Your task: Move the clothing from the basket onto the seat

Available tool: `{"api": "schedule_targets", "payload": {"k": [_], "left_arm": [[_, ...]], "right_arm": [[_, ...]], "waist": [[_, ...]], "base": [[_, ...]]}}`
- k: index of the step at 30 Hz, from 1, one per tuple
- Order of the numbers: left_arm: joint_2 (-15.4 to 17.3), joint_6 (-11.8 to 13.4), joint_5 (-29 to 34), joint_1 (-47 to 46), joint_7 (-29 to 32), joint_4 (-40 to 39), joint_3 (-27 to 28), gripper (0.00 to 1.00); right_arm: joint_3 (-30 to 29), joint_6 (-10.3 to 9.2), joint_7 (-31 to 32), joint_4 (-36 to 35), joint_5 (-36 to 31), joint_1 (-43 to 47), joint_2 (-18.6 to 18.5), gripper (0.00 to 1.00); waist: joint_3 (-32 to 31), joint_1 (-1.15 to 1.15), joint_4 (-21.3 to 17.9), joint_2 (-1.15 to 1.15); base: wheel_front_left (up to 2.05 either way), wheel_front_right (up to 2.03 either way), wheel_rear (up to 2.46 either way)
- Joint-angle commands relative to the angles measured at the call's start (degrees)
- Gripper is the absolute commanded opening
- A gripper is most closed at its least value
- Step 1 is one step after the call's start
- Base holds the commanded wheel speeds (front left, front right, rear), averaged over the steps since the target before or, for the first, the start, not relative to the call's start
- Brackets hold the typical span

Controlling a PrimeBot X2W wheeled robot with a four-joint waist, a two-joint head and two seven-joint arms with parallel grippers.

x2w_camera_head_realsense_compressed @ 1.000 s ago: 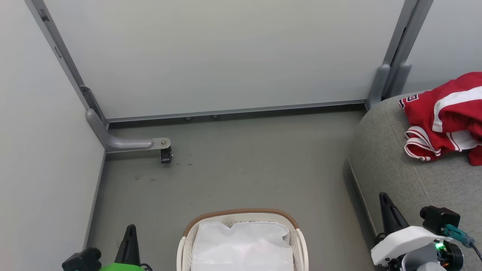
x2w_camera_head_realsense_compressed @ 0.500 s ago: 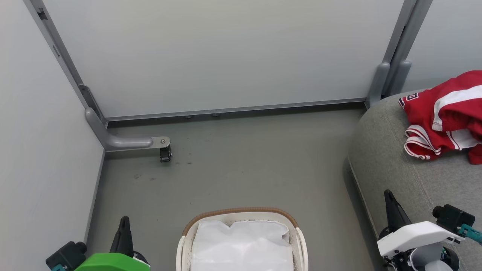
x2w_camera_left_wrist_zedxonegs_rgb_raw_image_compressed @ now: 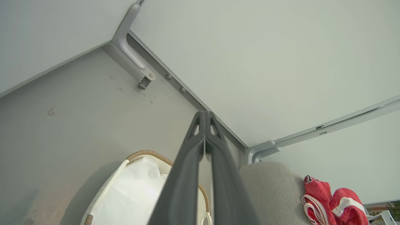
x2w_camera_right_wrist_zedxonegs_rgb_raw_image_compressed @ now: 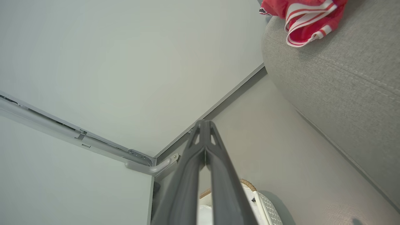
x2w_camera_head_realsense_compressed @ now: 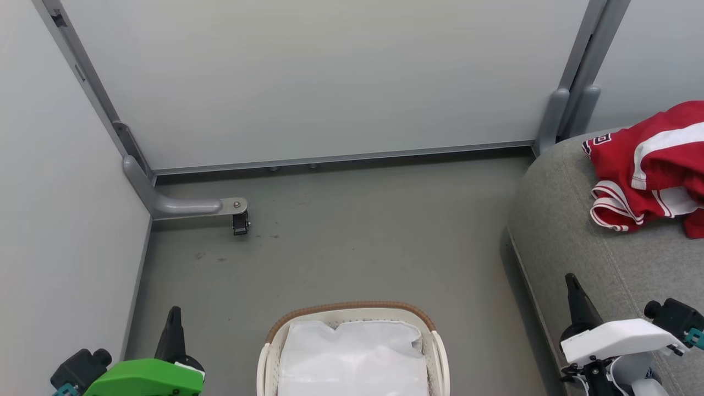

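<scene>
Left pincer (x2w_camera_head_realsense_compressed: 175, 314) and right pincer (x2w_camera_head_realsense_compressed: 571, 280) hang low at either side — both empty, jaws pressed together.

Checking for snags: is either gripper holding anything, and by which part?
Nothing: left gripper and right gripper are shut empty; the clothing lies on the seat.

The left pincer (x2w_camera_head_realsense_compressed: 175, 316) is formed of long, dark, tapering fingers (x2w_camera_left_wrist_zedxonegs_rgb_raw_image_compressed: 187, 175), pierced by triangular cut-outs near the tips. Its wrist is capped by a bright green shell (x2w_camera_head_realsense_compressed: 146, 378); the right pincer (x2w_camera_head_realsense_compressed: 573, 281) is backed by a white shell (x2w_camera_head_realsense_compressed: 621, 338). A black camera block (x2w_camera_head_realsense_compressed: 675, 317) with a teal plug (x2w_camera_head_realsense_compressed: 696, 336) is mounted beside each shell.
</scene>
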Motion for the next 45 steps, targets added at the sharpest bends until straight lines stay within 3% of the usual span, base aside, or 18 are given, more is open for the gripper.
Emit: {"api": "schedule_targets", "payload": {"k": [1,45], "left_arm": [[0.01,-0.53,-1.63,-1.89,0.46,-0.87,0.64,0.0],[-1.01,-2.71,-22.67,-5.16,7.24,-2.24,6.24,0.0]], "right_arm": [[-0.3,-0.03,0.41,-1.0,1.94,-1.43,-0.43,0.0],[-1.89,-0.05,7.13,-3.82,28.37,-1.87,-0.61,0.0]], "waist": [[0.03,0.0,-0.01,0.0],[1.01,0.0,-0.34,0.0]], "base": [[0.0,0.0,0.0],[0.0,0.0,0.0]]}}
